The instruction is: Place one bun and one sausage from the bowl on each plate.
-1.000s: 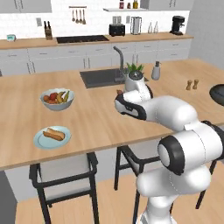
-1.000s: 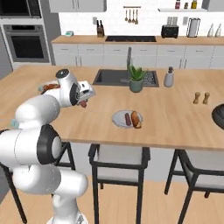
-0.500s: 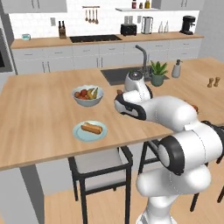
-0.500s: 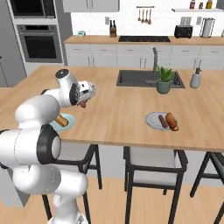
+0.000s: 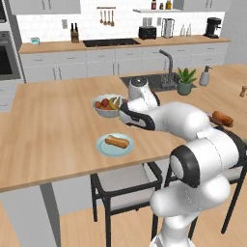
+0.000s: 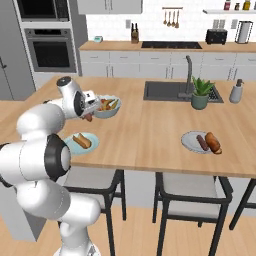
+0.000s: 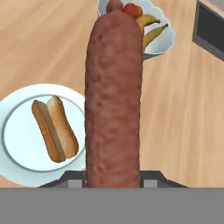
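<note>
The pincer (image 6: 89, 111), clamped on a sausage (image 7: 113, 96), hovers near the plate (image 7: 17, 144) with 1 bun (image 7: 54, 128). Next: lower and release the sausage beside that bun.

In the hand view the sausage (image 7: 113, 100) stands so close that it hides the left part of the fruit bowl (image 7: 162, 41). The near plate (image 7: 17, 135) is cut off at the left. In the left base view the arm covers part of the far plate (image 5: 215, 123). There, the claw is tucked behind the white hand.
</note>
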